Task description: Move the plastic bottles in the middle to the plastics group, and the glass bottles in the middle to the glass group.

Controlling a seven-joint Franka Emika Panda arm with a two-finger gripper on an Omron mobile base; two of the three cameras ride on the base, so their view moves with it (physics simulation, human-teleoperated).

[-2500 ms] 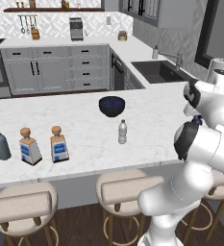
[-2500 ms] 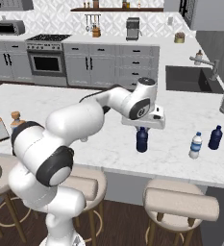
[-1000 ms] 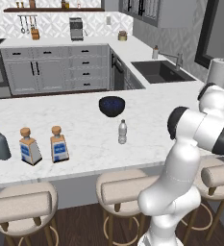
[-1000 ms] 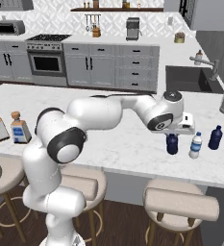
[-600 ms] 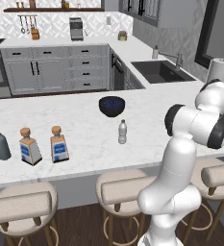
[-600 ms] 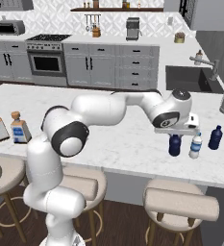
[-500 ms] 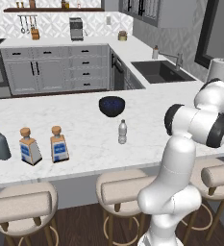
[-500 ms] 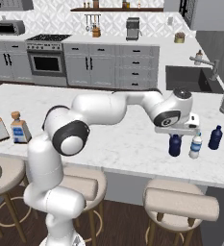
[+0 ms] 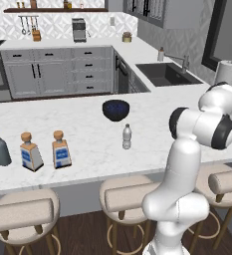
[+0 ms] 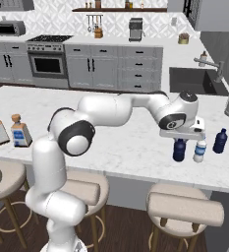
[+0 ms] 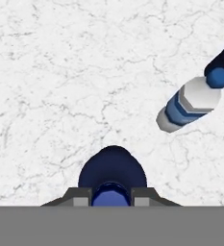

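Navy bottle nearly at the plastics group

The navy bottle (image 10: 179, 149) is pinched at the neck by the gripper (image 11: 111, 196), jaws closed on it, right beside the pale bottle (image 10: 200, 150) and the dark blue one (image 10: 220, 141). I'd set it straight down on the counter (image 10: 126, 142) before letting go, leaving a gap so it doesn't knock its neighbour over.

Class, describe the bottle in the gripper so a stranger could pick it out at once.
Start at the sink end of the marble counter, where three small bottles stand. The navy bottle is nearest the stools, directly under the gripper. Beside it stands a white bottle.
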